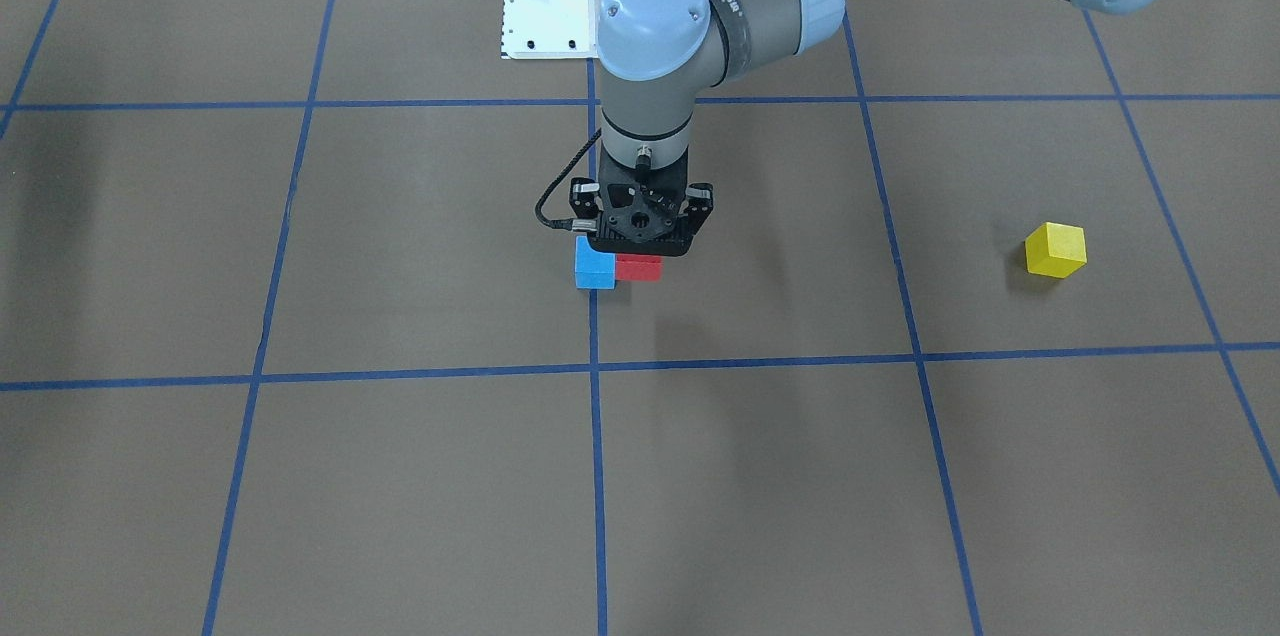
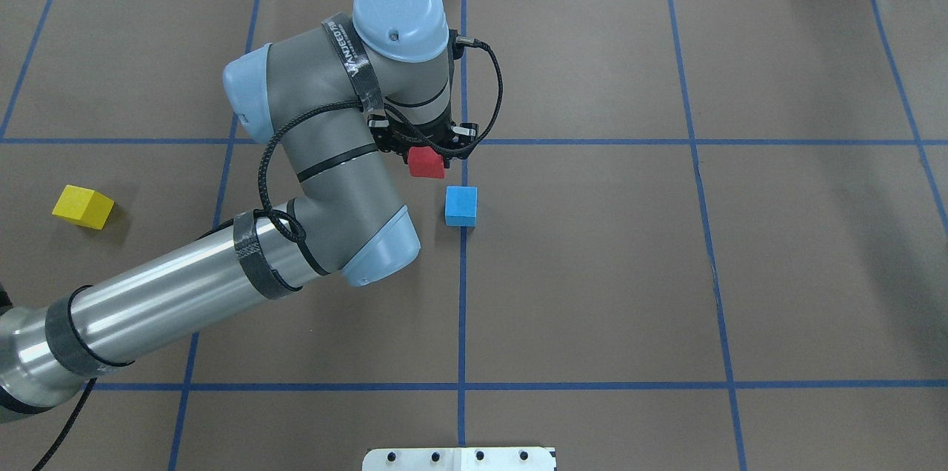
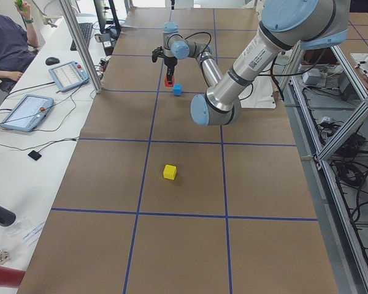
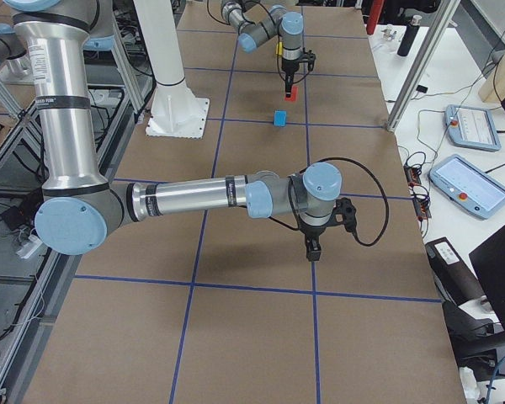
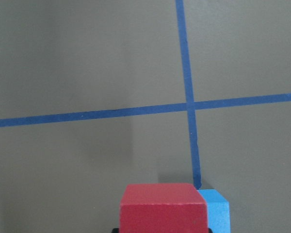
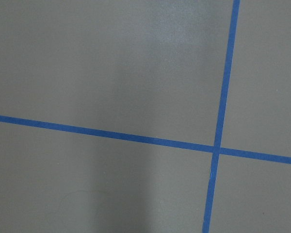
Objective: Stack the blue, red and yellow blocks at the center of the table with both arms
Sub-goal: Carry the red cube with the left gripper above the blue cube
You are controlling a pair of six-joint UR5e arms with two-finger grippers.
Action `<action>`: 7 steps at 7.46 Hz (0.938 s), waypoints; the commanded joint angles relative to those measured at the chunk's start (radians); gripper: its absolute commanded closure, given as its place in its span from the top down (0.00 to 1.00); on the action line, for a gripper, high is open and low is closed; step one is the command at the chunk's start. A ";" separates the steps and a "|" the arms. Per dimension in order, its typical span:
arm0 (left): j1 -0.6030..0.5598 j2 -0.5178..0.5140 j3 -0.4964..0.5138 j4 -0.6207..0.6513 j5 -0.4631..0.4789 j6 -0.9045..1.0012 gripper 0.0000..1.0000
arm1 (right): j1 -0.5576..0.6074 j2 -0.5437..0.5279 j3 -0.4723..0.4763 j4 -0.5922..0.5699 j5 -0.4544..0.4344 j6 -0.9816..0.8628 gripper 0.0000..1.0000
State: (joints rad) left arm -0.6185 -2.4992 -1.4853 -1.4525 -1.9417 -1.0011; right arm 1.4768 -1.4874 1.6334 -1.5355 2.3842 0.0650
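**Left pincer [image 1: 640,251] clamped on red block [image 1: 638,267], beside the blue block [image 1: 594,271]**

Front-facing view: the left pincer points straight down with its wrist upright above the load. The red block shows beneath it and looks pressed against the blue block's side, though the steep angle hides any height gap. The yellow block [image 1: 1055,249] lies well apart from the blue block, on the left arm's side.

Overhead: the red block sits apart from the blue block, not over it. The left arm [image 2: 318,182] comes in bent sharply at the elbow.

Exterior left: the red block seems to hang clear of the table [image 4: 236,353], probably carried high so it can clear the blue block's top edge.

Exterior right: the right pincer [image 4: 313,246] points down, well apart from the blue block, likely parked out of the way. Whether its fingers are apart or together I cannot tell. The right arm [image 4: 202,198] stretches out long and low.

Left wrist: the red block fills the bottom edge, with the blue block lower and just beside it.

Right wrist: only table and blue tape [image 6: 223,73].
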 commanded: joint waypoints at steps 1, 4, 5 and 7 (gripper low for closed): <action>0.025 -0.010 0.022 -0.008 0.000 0.021 0.00 | 0.000 -0.001 -0.001 0.000 0.000 0.001 1.00; 0.046 -0.030 0.054 -0.009 0.000 0.021 0.00 | 0.000 -0.002 -0.001 0.000 0.000 0.001 1.00; 0.046 -0.043 0.077 -0.017 0.000 0.015 0.00 | 0.000 -0.002 -0.003 0.000 0.001 0.001 1.00; 0.062 -0.043 0.106 -0.065 -0.002 0.001 0.00 | 0.000 -0.002 -0.001 0.000 0.000 0.002 1.00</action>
State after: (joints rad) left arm -0.5653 -2.5394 -1.3976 -1.4952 -1.9430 -0.9937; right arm 1.4772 -1.4894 1.6311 -1.5355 2.3849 0.0669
